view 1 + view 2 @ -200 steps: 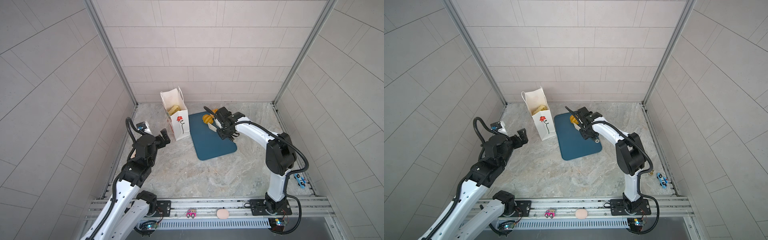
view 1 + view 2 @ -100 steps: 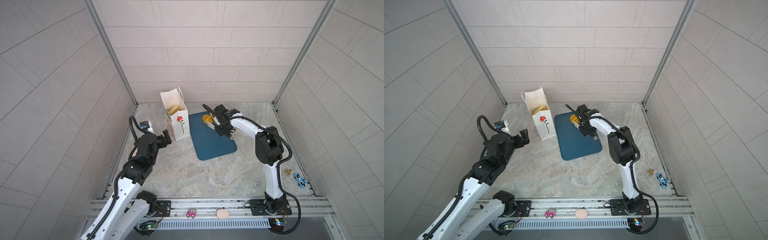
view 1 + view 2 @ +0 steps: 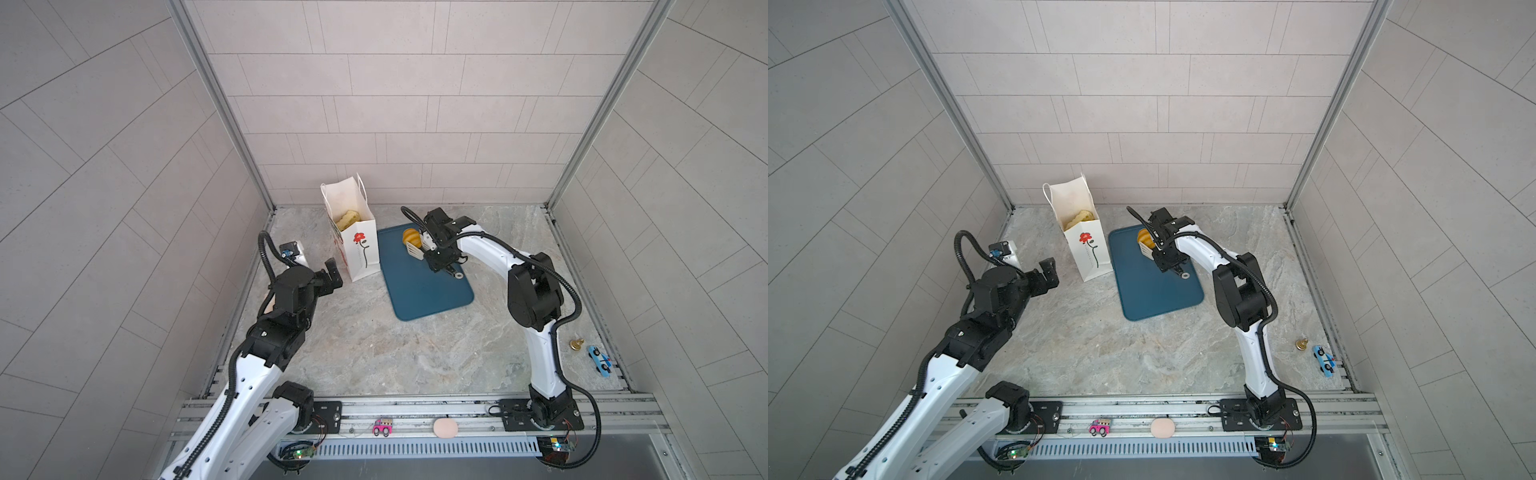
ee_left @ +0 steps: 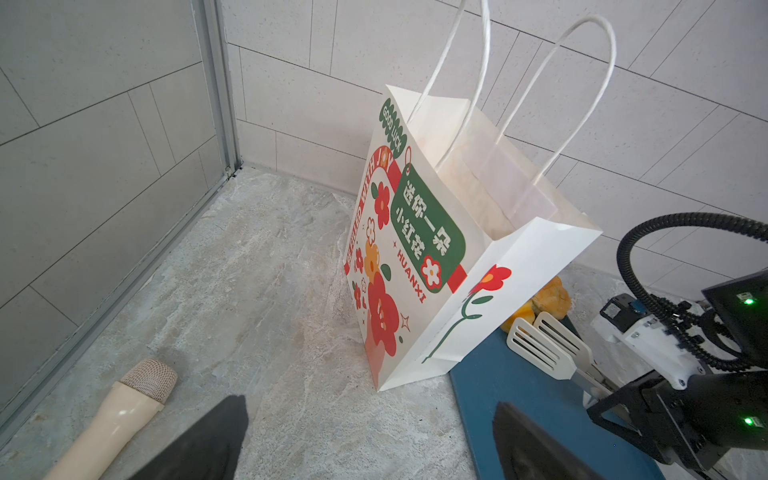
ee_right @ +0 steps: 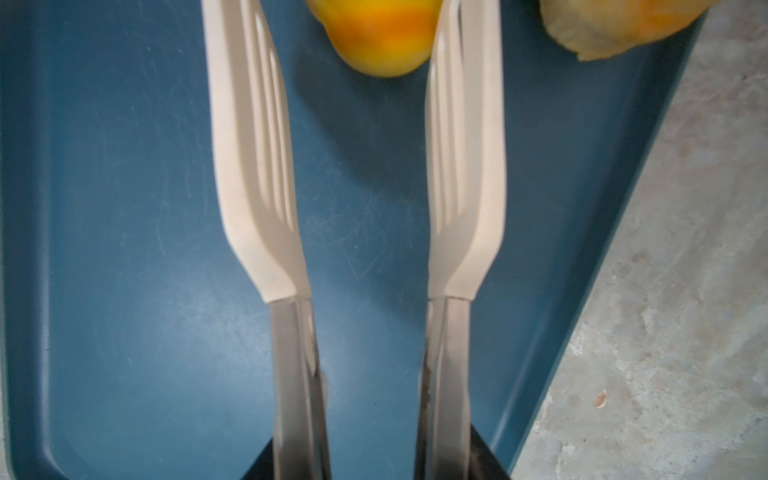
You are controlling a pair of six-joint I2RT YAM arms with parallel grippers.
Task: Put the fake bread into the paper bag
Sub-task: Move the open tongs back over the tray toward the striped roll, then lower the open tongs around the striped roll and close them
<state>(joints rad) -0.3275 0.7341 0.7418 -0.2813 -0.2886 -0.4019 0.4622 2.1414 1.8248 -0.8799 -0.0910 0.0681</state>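
The white paper bag (image 3: 357,245) (image 3: 1088,253) (image 4: 415,257) stands open at the back, with a yellow piece of fake bread (image 3: 348,219) (image 3: 1077,217) inside. Another golden piece of fake bread (image 3: 409,236) (image 3: 1144,236) (image 5: 380,37) lies at the far end of the blue tray (image 3: 428,291) (image 5: 124,208). My right gripper (image 3: 440,259) (image 3: 1169,259) (image 5: 374,461) is shut on white slotted tongs (image 3: 414,249) (image 4: 544,345) (image 5: 253,145). Their blades stand apart, tips beside that bread. A further piece (image 5: 615,25) sits at the tray's corner. My left gripper (image 3: 332,274) (image 3: 1048,270) (image 4: 365,440) hangs open and empty near the bag.
A cream toy microphone (image 4: 124,407) lies on the floor by the left wall. A brass bell (image 3: 576,344) and a blue toy car (image 3: 598,361) sit at the right edge. A pink toy car (image 3: 382,428) and a pink disc (image 3: 444,428) rest on the front rail.
The right arm's elbow has swung left and nearer the tray, while the tongs stayed beside the bread. The left arm has hardly moved.
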